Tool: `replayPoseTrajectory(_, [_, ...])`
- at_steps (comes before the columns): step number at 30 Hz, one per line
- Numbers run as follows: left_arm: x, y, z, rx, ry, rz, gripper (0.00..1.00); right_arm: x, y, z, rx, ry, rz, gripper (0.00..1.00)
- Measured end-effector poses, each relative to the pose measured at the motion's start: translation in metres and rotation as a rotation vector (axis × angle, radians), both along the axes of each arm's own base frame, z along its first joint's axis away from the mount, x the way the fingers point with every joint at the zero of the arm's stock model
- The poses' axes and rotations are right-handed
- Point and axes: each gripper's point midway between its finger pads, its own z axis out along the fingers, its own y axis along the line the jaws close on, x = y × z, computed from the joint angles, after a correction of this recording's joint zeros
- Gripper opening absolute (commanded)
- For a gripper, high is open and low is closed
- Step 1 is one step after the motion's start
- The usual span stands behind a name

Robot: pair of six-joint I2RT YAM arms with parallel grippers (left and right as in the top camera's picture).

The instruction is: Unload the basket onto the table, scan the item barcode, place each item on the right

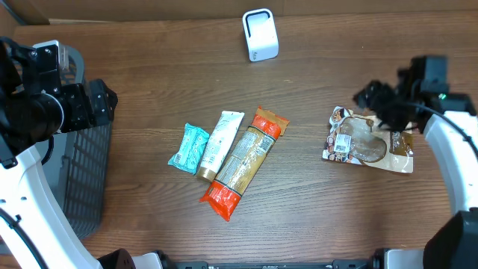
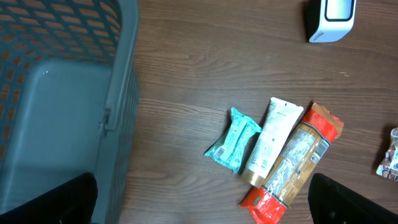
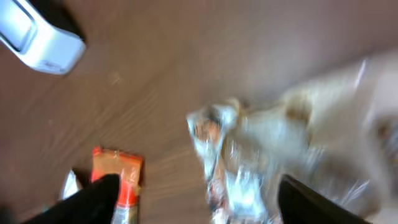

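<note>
Wood-grain surface (image 1: 149,67), 2 arms, 1 at each end. White scanner (image 1: 260,34) stood at the far edge, centre. Clear snack packet (image 1: 366,140) lay flat at the right, well apart from the scanner, with its white barcode label (image 1: 342,143) facing up. Likely the item to scan, since the right tool (image 1: 381,112) hung just over its far edge.

Right wrist view was smeared. Its fingers (image 3: 93,199) showed spread with the packet between them, nothing pinched that I could see. My read: lined up for a pick, with the label up so it can be turned toward the scanner.

3 other items sat mid-surface, side by side and touching: teal packet (image 1: 189,148), white tube (image 1: 221,142), orange-gold pouch (image 1: 244,162) — no tool near them.

Left tool (image 2: 202,202) was spread wide and empty, over the rim of the grey mesh basket (image 1: 82,172) at the left — probably the drop bin for scanned items. Basket interior, as far as shown, held nothing.
</note>
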Motion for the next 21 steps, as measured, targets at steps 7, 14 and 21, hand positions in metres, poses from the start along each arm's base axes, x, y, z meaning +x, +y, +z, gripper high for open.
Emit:
replayPoseTrajectory(7, [0.000, 0.000, 0.000, 0.000, 0.000, 0.000, 1.00, 0.021, -0.011, -0.002, -0.216, -0.109, 0.237, 0.91])
replayPoseTrajectory(14, [0.000, 0.000, 0.000, 0.000, 0.000, 0.000, 1.00, 0.018, -0.030, -0.070, -0.227, 0.061, 0.282, 0.91])
replayPoseTrajectory(21, [0.000, 0.000, 0.000, 0.000, 0.000, -0.001, 1.00, 0.020, -0.073, -0.089, -0.144, 0.068, 0.184, 0.96])
